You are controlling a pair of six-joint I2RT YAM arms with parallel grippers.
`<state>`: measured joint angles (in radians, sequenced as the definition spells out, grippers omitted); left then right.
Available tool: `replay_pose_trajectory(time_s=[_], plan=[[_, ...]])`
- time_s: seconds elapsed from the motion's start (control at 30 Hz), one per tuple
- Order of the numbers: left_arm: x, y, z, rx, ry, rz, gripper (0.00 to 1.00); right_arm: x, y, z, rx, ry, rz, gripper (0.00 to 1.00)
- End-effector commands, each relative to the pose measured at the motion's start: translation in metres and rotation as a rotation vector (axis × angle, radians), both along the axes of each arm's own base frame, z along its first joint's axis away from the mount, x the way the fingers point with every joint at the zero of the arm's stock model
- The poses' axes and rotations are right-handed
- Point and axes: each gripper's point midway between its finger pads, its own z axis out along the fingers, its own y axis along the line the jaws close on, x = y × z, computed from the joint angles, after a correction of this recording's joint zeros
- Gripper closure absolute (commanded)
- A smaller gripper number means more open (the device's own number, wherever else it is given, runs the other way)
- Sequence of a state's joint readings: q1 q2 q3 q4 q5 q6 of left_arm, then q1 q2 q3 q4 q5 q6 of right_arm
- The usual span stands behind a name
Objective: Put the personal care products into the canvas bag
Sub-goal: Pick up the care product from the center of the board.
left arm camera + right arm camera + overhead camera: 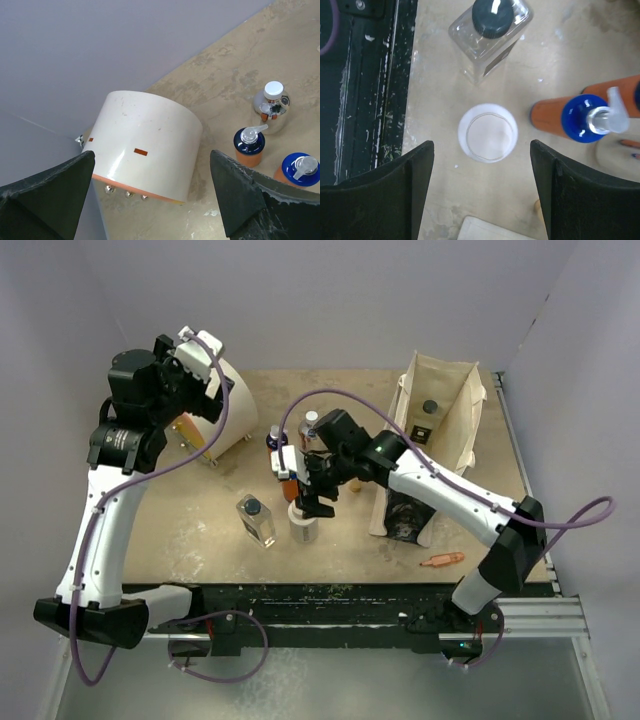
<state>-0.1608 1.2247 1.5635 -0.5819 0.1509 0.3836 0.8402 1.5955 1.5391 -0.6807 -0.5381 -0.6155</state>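
- One black-capped bottle (430, 407) is sitting inside the bag (470, 400), which is standing at 2 o'clock on the surface (200, 540). By my reading, one of six is done.
- Five are waiting outside the bag, near the middle of the surface:
  - the cream bottle (487, 132);
  - the clear bottle (490, 35), at its 9 o'clock in the top view;
  - the orange bottles (249, 145) and the silver bottle (272, 102), clustering toward its 12 o'clock.
- The right hand (481, 147) is hovering directly over the cream bottle, jaws spread to either side, gripping nothing. That bottle is looking like the next pick.
- The left hand (151, 155) is gaping wide and empty at 10 o'clock, facing the drum (145, 145).
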Motion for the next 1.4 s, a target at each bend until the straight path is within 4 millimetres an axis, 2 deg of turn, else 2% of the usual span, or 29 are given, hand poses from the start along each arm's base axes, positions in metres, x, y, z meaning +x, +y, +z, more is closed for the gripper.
replay_pose_trajectory(time_s=[0.0,0.17,0.43,0.63,1.0,1.27,1.37], plan=[[-0.006,-0.002,0.019,-0.044,-0.069,-0.026,0.01,0.004,0.009,-0.012,-0.006,-0.066,0.003,0.21],[-0.01,-0.001,0.022,-0.051,-0.076,-0.033,0.01,0.008,0.012,-0.033,-0.043,-0.067,-0.011,0.2],[-0.014,-0.004,0.018,-0.059,-0.068,-0.064,0.01,0.018,0.013,-0.049,-0.07,-0.085,-0.037,0.19],[-0.015,-0.005,0.019,-0.062,-0.069,-0.073,0.01,0.009,0.015,-0.064,-0.082,-0.025,-0.008,0.21],[-0.018,-0.008,0.019,-0.067,-0.066,-0.093,0.01,0.0,0.016,-0.076,-0.097,0.031,0.019,0.37],[-0.018,-0.009,0.018,-0.07,-0.063,-0.102,0.01,-0.002,0.015,-0.073,-0.1,0.034,0.026,0.56],[-0.017,-0.011,0.016,-0.072,-0.057,-0.113,0.01,-0.006,0.015,-0.069,-0.098,0.048,0.041,0.7]])
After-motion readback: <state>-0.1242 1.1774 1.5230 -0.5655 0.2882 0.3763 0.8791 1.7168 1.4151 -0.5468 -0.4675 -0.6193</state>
